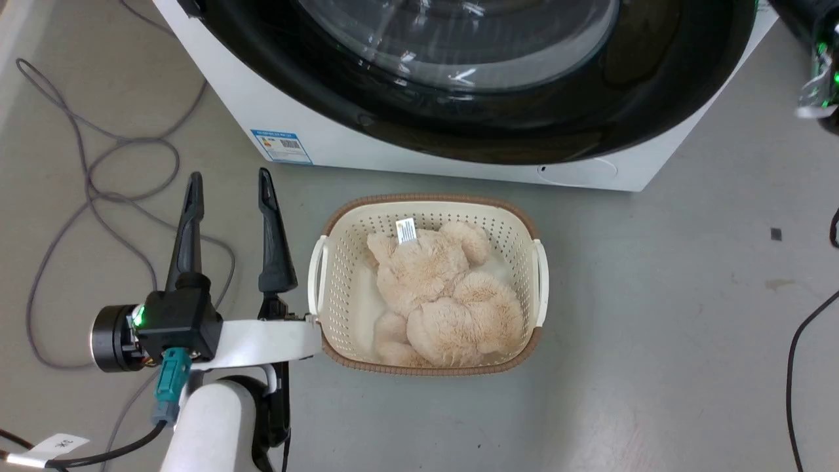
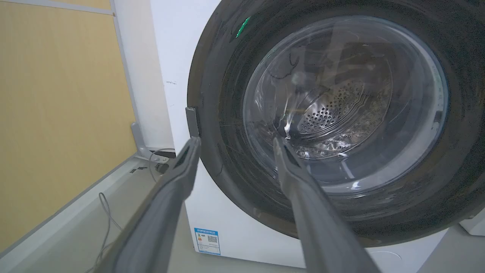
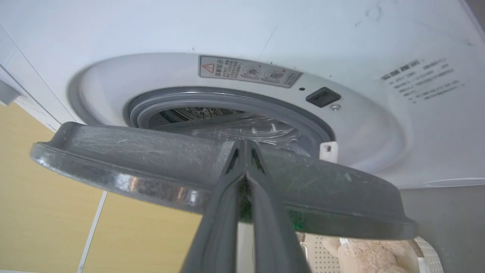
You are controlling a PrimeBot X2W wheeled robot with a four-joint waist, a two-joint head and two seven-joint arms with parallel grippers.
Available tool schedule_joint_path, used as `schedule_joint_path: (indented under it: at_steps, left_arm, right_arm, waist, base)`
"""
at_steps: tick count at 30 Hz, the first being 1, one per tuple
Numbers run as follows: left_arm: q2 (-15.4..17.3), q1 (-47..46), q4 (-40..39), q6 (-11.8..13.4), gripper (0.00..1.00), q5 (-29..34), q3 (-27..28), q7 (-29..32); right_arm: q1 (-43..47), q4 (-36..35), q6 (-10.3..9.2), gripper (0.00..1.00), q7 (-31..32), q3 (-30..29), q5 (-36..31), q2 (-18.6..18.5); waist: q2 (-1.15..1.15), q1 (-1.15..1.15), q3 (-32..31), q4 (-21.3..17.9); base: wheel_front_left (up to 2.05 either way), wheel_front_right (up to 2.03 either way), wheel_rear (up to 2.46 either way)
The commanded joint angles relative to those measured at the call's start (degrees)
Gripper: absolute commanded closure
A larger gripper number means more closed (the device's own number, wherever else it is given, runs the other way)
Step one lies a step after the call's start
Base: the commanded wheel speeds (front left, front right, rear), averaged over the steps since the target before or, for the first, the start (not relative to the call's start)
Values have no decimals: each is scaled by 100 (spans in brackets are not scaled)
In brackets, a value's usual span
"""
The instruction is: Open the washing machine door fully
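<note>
Right end effector (image 3: 245, 148), glossy round door (image 3: 125, 149)

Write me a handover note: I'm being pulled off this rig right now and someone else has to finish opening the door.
Left gripper: open, empty, beside the basket, pointing at the door's front.
Right gripper: fingers shut together, gripping nothing, reaching over the rim of the washing machine door onto its inner side.
Door: ajar from the washing machine, gasket showing behind it.
Done: unlatched, partly open.
Left: swing it fully open. The basket with a plush toy sits in front.
</note>
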Motion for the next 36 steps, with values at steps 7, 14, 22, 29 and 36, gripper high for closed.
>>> schedule_joint_path:
  at_steps: [7,14,22,29,36]
  left_arm:
    - [5,186,72,-68,0,56,63,-32]
    - [5,388,128,-115,0,97,123,-32]
    - [5,608,162,-154,0,124,174,-32]
    - [5,794,184,-171,0,131,205,-32]
    - [5,997,190,-184,0,136,274,-32]
  right_arm:
    - [607,-263,12,100,69,182,96,333]
    - [1114,-529,12,100,72,293,131,439]
    - [1735,-907,12,100,-63,365,164,519]
    - [2452,-1551,12,100,-135,434,243,567]
    - [3246,-2229,12,100,-186,511,323,578]
  waist:
    - [0,0,-275,-10]
    - [0,0,-627,-40]
    - [0,0,-986,-91]
    - [0,0,-1292,-97]
    - [0,0,-1510,-138]
  base:
    - [0,0,0]
    - [0,0,0]
    - [0,0,0]
    - [0,0,0]
    - [0,0,0]
